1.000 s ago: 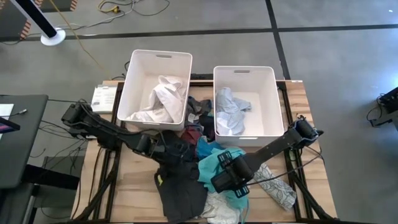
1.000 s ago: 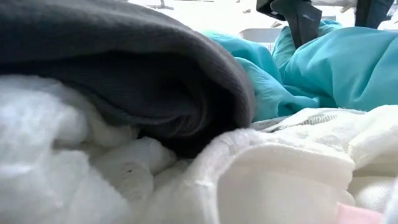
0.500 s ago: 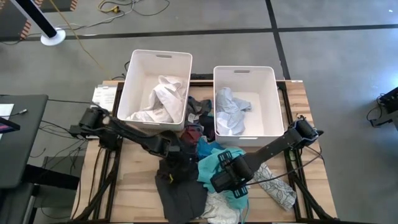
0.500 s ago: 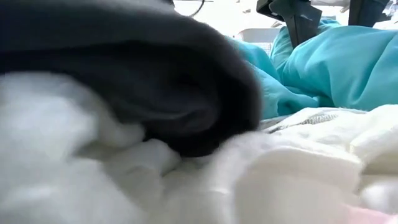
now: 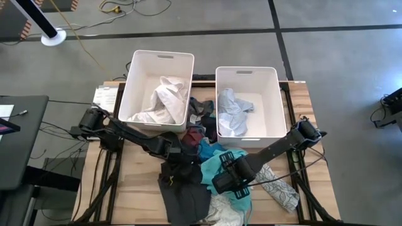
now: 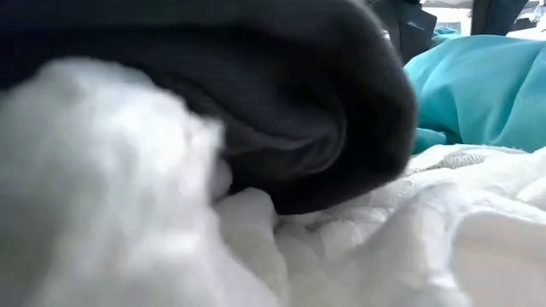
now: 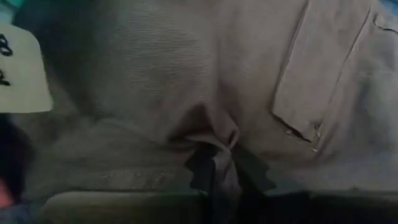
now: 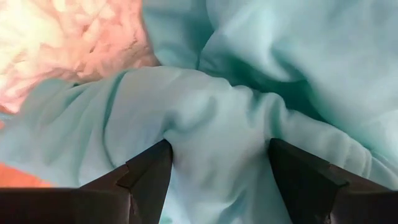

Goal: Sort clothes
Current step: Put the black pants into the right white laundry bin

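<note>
The clothes lie heaped on the table's near middle. On top is a dark grey garment (image 5: pixel 185 188), with my left gripper (image 5: pixel 174 160) shut on its upper part. Beside it lies a teal garment (image 5: pixel 213 164), and my right gripper (image 5: pixel 227 180) stands open on it. A white fleecy garment (image 5: pixel 220 210) lies under both at the near edge and fills the low view (image 6: pixel 128 213), where the dark garment (image 6: pixel 281 102) rests on it. More white clothes lie in the left white bin, and light blue ones in the right. My left gripper (image 7: pixel 214 180) pinches a small raised pucker of the dark grey garment (image 7: pixel 214 134) between its two shut fingers. The cloth draws into creases toward the fingers. The rest of the garment lies on the pile. My right gripper (image 8: pixel 224 165) is open, and its two fingertips (image 8: pixel 152 165) press into the teal garment from above. A soft ridge of teal cloth (image 8: pixel 217 124) bulges between them. The garment lies on the pile.
Two white bins stand at the far side, the left one (image 5: pixel 135 75) and the right one (image 5: pixel 273 94), the left with white clothes inside, the right with light blue. Dark and maroon clothes (image 5: pixel 200 122) lie between them. A patterned white garment (image 5: pixel 279 188) lies at the near right.
My left arm has moved down onto the dark grey garment. In the low view, that garment's near fold has bulged and shifted sideways over the white fleece. My right arm has kept still.
</note>
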`<action>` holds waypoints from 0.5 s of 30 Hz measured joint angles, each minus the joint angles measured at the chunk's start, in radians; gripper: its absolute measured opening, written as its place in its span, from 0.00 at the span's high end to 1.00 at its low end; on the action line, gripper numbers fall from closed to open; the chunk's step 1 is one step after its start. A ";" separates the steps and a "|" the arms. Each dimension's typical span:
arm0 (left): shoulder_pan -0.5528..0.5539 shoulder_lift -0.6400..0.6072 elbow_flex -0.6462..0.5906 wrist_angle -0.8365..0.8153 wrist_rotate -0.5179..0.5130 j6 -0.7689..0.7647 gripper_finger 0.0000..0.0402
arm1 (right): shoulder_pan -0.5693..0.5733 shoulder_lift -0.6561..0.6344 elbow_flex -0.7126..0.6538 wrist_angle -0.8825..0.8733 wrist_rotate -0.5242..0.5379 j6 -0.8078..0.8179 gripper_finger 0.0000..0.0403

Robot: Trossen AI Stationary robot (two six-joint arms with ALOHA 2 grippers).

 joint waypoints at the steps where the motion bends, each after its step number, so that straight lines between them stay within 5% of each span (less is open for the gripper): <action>1: 0.000 -0.013 0.000 -0.011 -0.021 0.007 0.95 | 0.000 0.000 0.000 -0.001 0.002 0.000 0.29; 15: -0.001 -0.393 -0.002 -0.120 -0.233 0.010 0.96 | 0.000 0.001 0.167 -0.007 0.087 0.034 0.29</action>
